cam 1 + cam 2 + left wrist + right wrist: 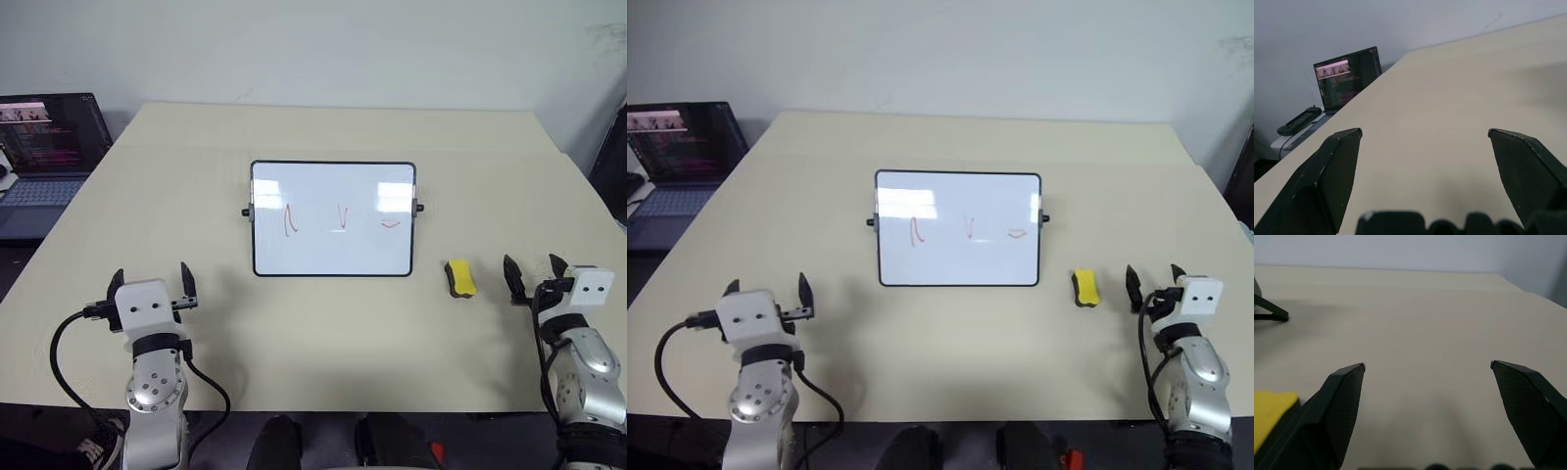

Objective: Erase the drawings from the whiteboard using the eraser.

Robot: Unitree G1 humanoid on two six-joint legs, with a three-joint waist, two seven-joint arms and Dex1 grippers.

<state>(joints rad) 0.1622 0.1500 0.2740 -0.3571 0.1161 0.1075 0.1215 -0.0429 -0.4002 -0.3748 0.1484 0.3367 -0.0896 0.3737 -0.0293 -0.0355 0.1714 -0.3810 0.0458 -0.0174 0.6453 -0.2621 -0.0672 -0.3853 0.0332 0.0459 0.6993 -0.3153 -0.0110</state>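
The whiteboard (pixel 333 219) stands in the middle of the beige table, with small black knobs on its short sides. Three thin red drawings (pixel 341 217) run in a row across it: a hooked stroke, a V-like mark and a short tick. To the right of the board lies the yellow eraser (pixel 459 277), and its corner also shows at the right wrist view's edge (pixel 1268 411). My right gripper (pixel 535 267) hovers open just right of the eraser, nothing between its fingers. My left gripper (pixel 153 279) is open over bare table, well left of the board.
An open laptop (pixel 44 147) stands beyond the table's (pixel 333 343) far left edge, beside a dark handheld device (pixel 1299 121). A pale wall runs behind the table. Black cables hang off both wrists near the front edge.
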